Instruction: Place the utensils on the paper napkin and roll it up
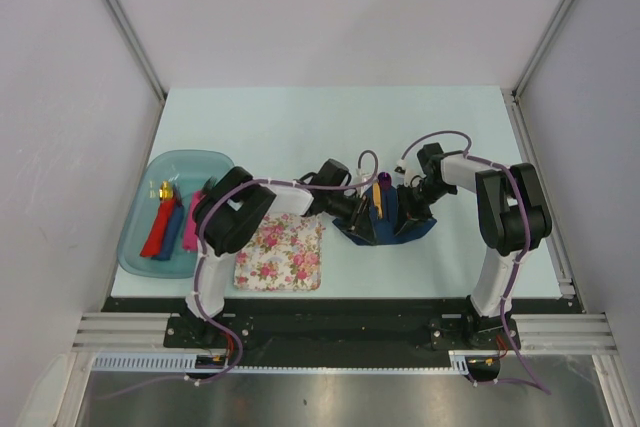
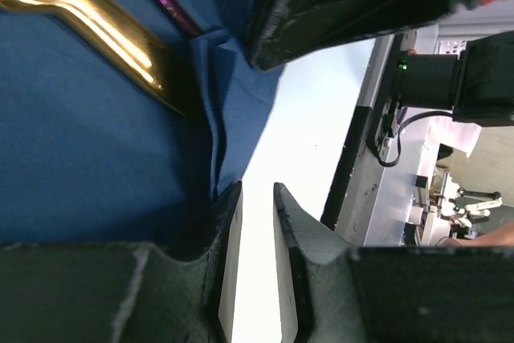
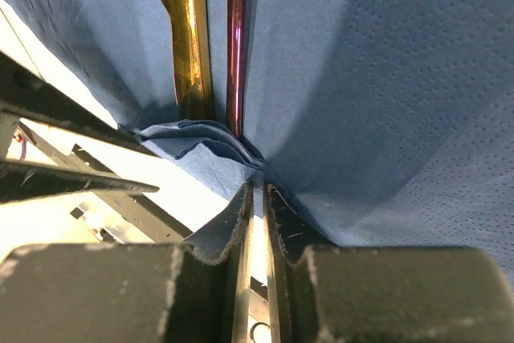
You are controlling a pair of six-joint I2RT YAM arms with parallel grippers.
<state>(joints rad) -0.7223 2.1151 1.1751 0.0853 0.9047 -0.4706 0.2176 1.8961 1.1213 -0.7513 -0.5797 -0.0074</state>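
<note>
Pale tabletop enclosed by plain white walls, viewed from above. At the left edge, a translucent teal tray holds chunky red, blue and pink pieces. A floral mat lies just right of the tray, near the front edge.

Right of the mat, the paper napkin sits between the two arms, its near edge folded up and its sides lying flat. The gold-orange utensil and the purple spoon lie on it side by side, nearly touching, with the spoon's bowl projecting past the napkin's far edge.

Left gripper, at the napkin's left side. In the left wrist view its fingers are narrowly parted; bare table shows through the gap and nothing lies between them. The napkin's creased edge reaches the tip of one finger. Whether paper is caught beneath that finger cannot be told.

Right gripper, at the napkin's right side. In the right wrist view its fingers are closed to a thin slit, and folds of the napkin converge into that slit, the paper lying mostly flat on either side. The gold handle and the thin purple handle run parallel down the napkin toward the pinched fold
</note>
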